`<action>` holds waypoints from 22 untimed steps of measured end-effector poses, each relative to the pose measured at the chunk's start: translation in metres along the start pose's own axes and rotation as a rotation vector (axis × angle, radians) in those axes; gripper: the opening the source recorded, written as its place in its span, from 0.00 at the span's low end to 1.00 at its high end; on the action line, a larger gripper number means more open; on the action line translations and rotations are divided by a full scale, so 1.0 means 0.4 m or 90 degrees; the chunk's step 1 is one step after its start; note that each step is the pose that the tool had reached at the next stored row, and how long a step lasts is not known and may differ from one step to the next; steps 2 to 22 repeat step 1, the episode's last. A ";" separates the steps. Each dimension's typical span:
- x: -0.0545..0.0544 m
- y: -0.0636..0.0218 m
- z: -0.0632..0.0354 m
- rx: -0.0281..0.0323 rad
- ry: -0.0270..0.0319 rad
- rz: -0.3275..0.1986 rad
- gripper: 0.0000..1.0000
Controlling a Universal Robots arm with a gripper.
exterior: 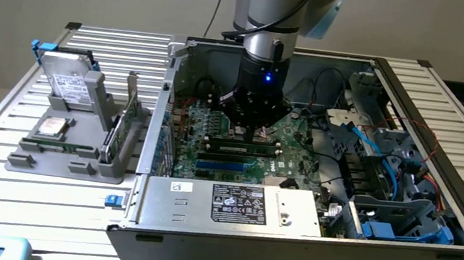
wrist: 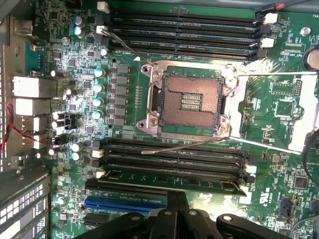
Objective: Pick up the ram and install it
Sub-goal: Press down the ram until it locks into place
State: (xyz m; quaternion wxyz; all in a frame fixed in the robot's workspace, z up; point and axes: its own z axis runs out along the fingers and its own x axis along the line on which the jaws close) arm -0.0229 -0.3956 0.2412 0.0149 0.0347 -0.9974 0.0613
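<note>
Ram (exterior: 243, 149) sits in a slot at frame centre of the exterior view, on the motherboard (wrist: 65, 64) inside the case (exterior: 289, 241). Gripper (exterior: 249, 132) just above it, fingers clenched, grasping nothing visible. Step: seating. Judged need: firm downward press until latched.

My matt black plastic-and-metal gripper (exterior: 250, 131) hangs at centre frame over the glossy green fibreglass motherboard (wrist: 279, 99). The thin green circuit-board ram stick (wrist: 169, 178) looks smooth, with matt chips. At lower centre, the dull grey sheet-metal power supply box (exterior: 293, 210) carries a white paper label.
</note>
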 end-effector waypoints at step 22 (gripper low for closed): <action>0.000 0.000 0.000 0.0000 0.0000 0.000 0.11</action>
